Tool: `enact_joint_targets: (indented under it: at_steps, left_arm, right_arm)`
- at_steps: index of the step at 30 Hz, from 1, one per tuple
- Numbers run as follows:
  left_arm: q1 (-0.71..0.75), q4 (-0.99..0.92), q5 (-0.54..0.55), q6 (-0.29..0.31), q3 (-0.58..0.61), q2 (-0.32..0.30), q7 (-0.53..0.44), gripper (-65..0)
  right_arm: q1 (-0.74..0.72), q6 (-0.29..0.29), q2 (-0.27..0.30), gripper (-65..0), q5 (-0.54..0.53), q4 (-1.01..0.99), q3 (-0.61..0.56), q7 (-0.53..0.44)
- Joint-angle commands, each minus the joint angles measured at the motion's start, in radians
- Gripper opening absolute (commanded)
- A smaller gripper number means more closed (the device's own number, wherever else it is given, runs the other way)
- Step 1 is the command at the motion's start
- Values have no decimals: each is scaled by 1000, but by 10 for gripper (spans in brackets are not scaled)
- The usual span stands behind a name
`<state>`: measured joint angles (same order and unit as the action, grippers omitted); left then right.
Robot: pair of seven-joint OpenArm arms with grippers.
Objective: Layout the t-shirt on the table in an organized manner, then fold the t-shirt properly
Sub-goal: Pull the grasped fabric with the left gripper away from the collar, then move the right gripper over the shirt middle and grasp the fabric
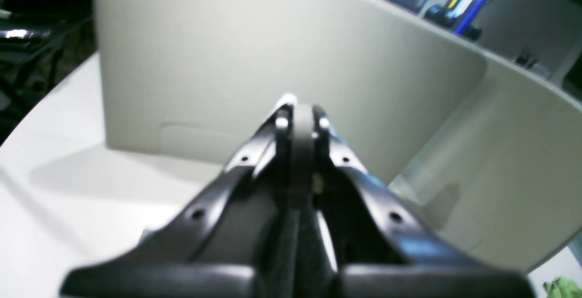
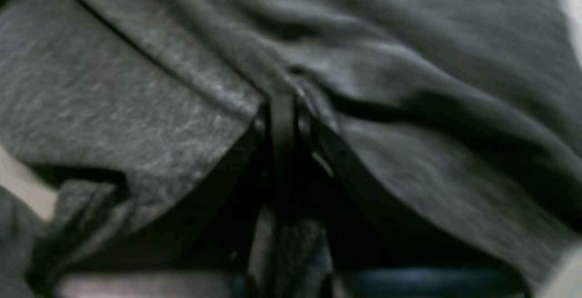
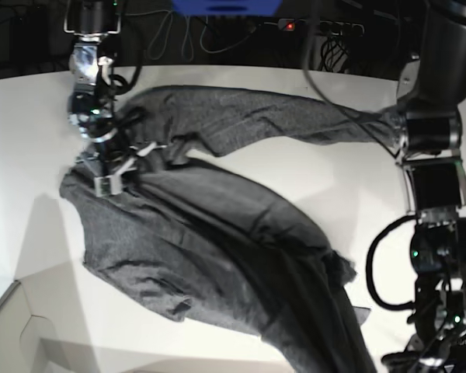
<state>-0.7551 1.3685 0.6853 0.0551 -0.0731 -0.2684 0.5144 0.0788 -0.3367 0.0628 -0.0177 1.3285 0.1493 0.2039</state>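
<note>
The dark grey t-shirt (image 3: 217, 233) lies rumpled across the white table (image 3: 31, 132), one long sleeve running to the far right. My right gripper (image 3: 109, 177) sits at the shirt's far left end, shut on a fold of the t-shirt (image 2: 113, 84). In the right wrist view the right gripper (image 2: 282, 102) has cloth bunched around its tips. The shirt's body stretches toward the near right corner, where my left arm (image 3: 431, 128) comes down. In the left wrist view the left gripper (image 1: 302, 111) is shut above the table (image 1: 54, 198), with dark cloth showing between its fingers.
Beige upright panels (image 1: 273, 52) stand on the table ahead of the left gripper; the beige panels (image 3: 15, 334) sit at the near left corner in the base view. A green item (image 1: 564, 286) shows at the edge. Cables hang behind the table's curved far edge.
</note>
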Motion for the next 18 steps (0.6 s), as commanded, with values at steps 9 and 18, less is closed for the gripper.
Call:
enact_joint_targets:
  at_steps: [9,18]
  left_arm:
    - [-27,131,18,15,-4,-35,-38,-649]
    - [-82,140,21,15,55,-24,-38,-649]
  right_arm:
    - [-4,11,24,-644,12,6,54,22]
    - [-17,11,22,-644,14,4,69,22]
